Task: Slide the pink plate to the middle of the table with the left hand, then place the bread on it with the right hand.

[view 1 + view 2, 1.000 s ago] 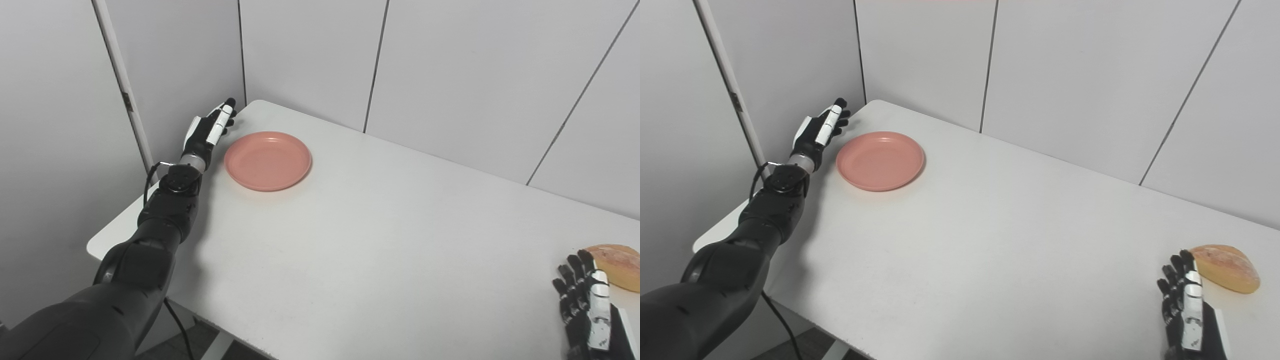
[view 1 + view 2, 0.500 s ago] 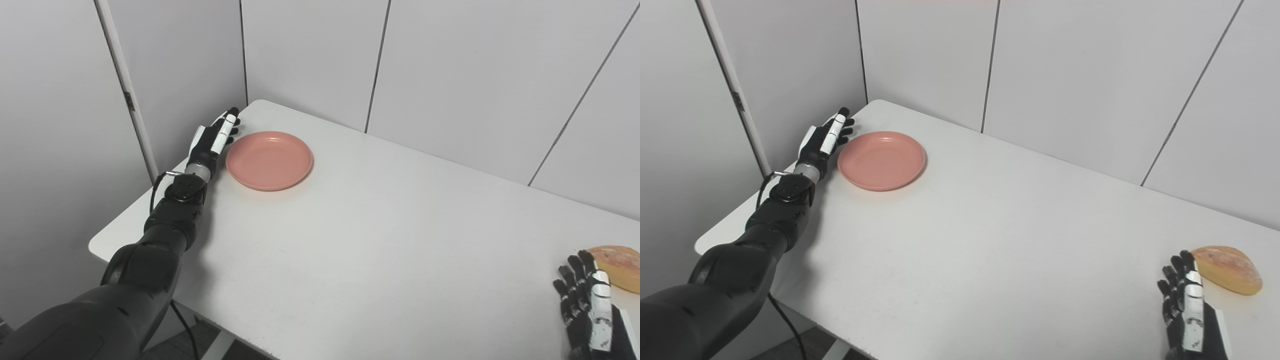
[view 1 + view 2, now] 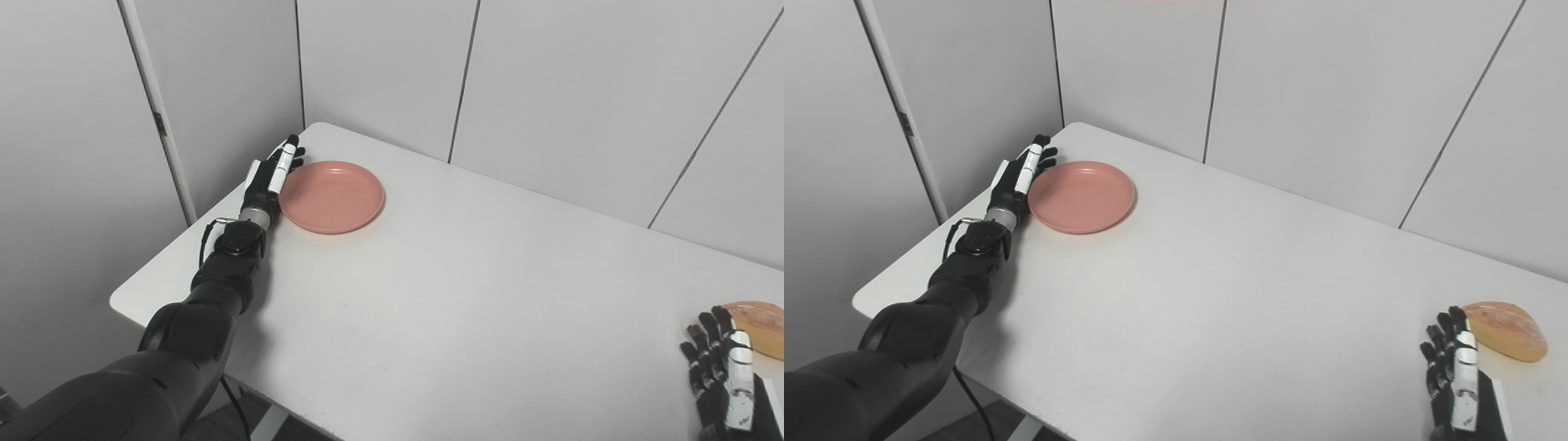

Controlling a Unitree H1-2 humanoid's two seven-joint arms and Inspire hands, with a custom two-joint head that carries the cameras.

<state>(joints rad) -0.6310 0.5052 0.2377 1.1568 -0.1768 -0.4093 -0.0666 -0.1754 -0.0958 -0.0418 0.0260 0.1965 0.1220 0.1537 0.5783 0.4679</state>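
The pink plate (image 3: 332,196) lies empty near the table's far left corner. My left hand (image 3: 269,174) is open, fingers stretched out flat, and rests edge-on against the plate's left rim. A golden loaf of bread (image 3: 1505,331) sits on the table at the right of my view. My right hand (image 3: 1454,367) is open with fingers spread, just left of the bread and a little nearer to me, apart from it.
The white table (image 3: 465,288) stands in a corner of grey wall panels (image 3: 551,92). Its left edge runs right beside my left forearm (image 3: 229,257). A black cable (image 3: 968,392) hangs below the front left corner.
My left hand has come down and moved right, from beside the table's left edge to against the plate's rim. The plate and the right hand have kept their places; the view has shifted slightly.
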